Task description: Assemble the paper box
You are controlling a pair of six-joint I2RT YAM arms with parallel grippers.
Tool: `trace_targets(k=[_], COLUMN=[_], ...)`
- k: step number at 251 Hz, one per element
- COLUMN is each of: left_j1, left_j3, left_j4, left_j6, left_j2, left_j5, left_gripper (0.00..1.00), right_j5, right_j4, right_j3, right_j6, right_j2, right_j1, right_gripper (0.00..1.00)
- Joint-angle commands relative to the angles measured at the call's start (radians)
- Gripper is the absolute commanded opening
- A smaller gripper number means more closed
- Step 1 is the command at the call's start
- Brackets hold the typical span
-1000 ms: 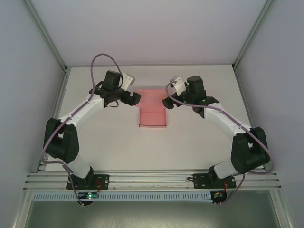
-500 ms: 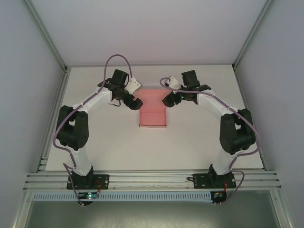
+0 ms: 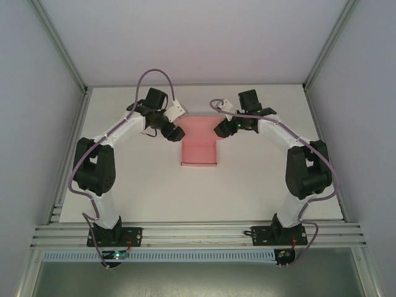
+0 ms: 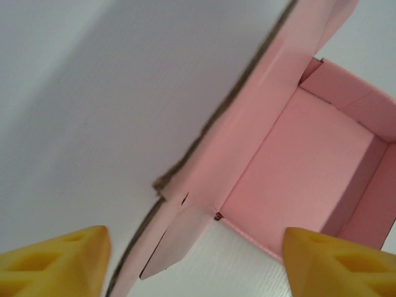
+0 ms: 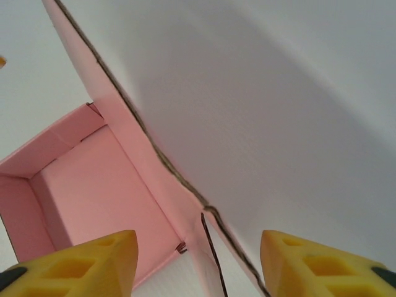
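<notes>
Both flank paper box (image 3: 199, 151) — left gripper (image 3: 175, 132), right gripper (image 3: 220, 130)

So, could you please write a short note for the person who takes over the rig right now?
Left gripper: open, jaws either side of the left side flap of the pink thin-card paper box, not clamped.
Right gripper: open, likewise astride the right side flap.
Box: in the middle of the white table.
Done: tray walls stand upright.
Left: probably grip and fold both flaps, then close the box.
</notes>
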State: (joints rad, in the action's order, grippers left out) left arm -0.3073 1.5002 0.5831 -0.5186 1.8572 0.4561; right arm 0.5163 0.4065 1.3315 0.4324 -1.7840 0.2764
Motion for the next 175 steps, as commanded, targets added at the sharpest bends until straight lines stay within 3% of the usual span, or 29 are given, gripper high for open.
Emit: trace_targets(k=[1,51,87,110,127,175], left_j1=[0.007,0.007,0.006,0.005,0.005,0.002], left_j3=[0.035,0.050,0.050,0.053,0.052,0.039], left_j4=[0.047,0.063,0.076,0.081,0.086,0.065], left_j6=[-0.026,-0.033,-0.045,-0.041,-0.040,-0.003], left_j2=[0.026,0.030,0.032,0.036,0.035,0.023], left_j5=[0.027,0.052,0.072,0.081,0.066,0.005], left_gripper=[0.65,0.46,0.38,0.27,0.20,0.08], right_j5=[0.052,0.049,0.047,0.053,0.044,-0.004], right_j4=[0.033,0.052,0.056,0.062,0.064,0.044], right_j3=[0.030,0.035,0.036,0.042,0.042,0.018], right_j6=[0.023,0.028,0.020,0.014,0.005,-0.032], right_j2=[-0.020,-0.027,-0.026,-0.026,-0.021,0.007], right_j1=[-0.010,-0.010,-0.012,-0.011,-0.011,-0.009], right_gripper=[0.46,0.32,0.26,0.19,0.12,0.03])
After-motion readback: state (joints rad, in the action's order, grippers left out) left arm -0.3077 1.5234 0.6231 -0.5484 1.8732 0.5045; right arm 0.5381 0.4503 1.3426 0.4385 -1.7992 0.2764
